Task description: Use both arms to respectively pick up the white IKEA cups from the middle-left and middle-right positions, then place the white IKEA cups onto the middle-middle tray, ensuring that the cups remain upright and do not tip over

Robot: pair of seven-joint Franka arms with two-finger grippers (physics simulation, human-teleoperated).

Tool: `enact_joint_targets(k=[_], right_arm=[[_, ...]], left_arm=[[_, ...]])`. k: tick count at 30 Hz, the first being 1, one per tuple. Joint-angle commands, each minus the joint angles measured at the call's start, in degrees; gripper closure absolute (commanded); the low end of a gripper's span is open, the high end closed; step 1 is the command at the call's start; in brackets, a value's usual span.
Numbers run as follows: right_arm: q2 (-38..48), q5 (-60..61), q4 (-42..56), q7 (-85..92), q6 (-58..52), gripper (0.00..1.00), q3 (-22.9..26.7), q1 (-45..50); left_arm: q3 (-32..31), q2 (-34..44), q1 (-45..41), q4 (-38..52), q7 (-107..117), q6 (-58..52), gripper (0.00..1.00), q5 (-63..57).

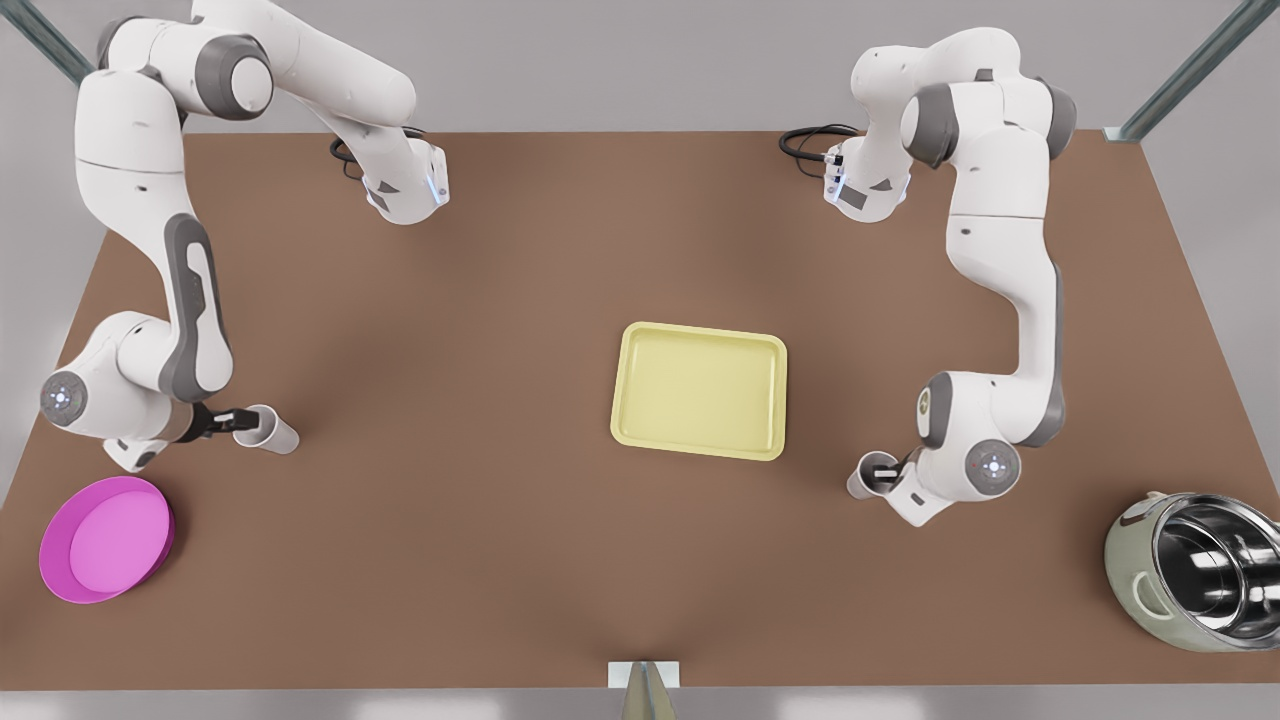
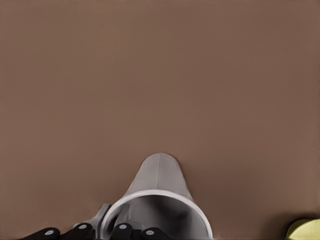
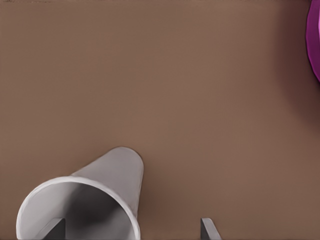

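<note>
The pale yellow tray (image 1: 700,390) lies mid-table with nothing on it; one corner of the tray (image 2: 305,230) shows in the left wrist view. One white cup (image 1: 865,482) stands upright on the table at the front view's right. My left gripper (image 1: 885,470) (image 2: 112,222) is shut on the rim wall of this cup (image 2: 160,175). The other white cup (image 1: 275,435) stands upright at the front view's left. My right gripper (image 1: 232,421) (image 3: 132,227) is open, one finger inside this cup (image 3: 115,170) and one outside, its wall between them.
A round magenta bowl (image 1: 105,540) (image 3: 315,40) sits near the table's front edge at the front view's left, close to the right arm. A steel pot (image 1: 1200,570) lies at the front view's right. Bare brown table separates each cup from the tray.
</note>
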State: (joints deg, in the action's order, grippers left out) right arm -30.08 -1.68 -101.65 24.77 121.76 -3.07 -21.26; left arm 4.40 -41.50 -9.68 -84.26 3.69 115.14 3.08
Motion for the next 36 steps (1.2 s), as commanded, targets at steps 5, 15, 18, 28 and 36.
enact_joint_targets(k=[5,15,18,28,36], right_arm=[[-2.35,0.72,0.13,8.28,2.43,0.00,0.08,-0.10],[-2.79,0.28,1.10,11.88,2.43,0.56,0.08,0.08],[-2.88,0.19,1.27,11.97,2.43,0.69,0.08,0.34],[-1.65,5.82,4.70,6.80,-8.46,0.76,-9.49,0.78],[-1.47,5.99,6.46,-39.25,-2.94,0.75,-16.88,26.61]], left_arm=[[-0.36,4.57,-1.92,0.33,2.02,-5.62,0.79,0.70],[-12.93,3.70,-10.97,3.23,36.30,-7.83,0.79,3.16],[-14.60,7.48,-10.36,-4.76,36.30,0.43,0.79,3.16],[-15.56,6.87,-9.13,-10.83,35.86,9.40,0.00,2.90],[-16.27,7.48,-7.55,-10.75,35.95,7.56,0.00,2.81]])
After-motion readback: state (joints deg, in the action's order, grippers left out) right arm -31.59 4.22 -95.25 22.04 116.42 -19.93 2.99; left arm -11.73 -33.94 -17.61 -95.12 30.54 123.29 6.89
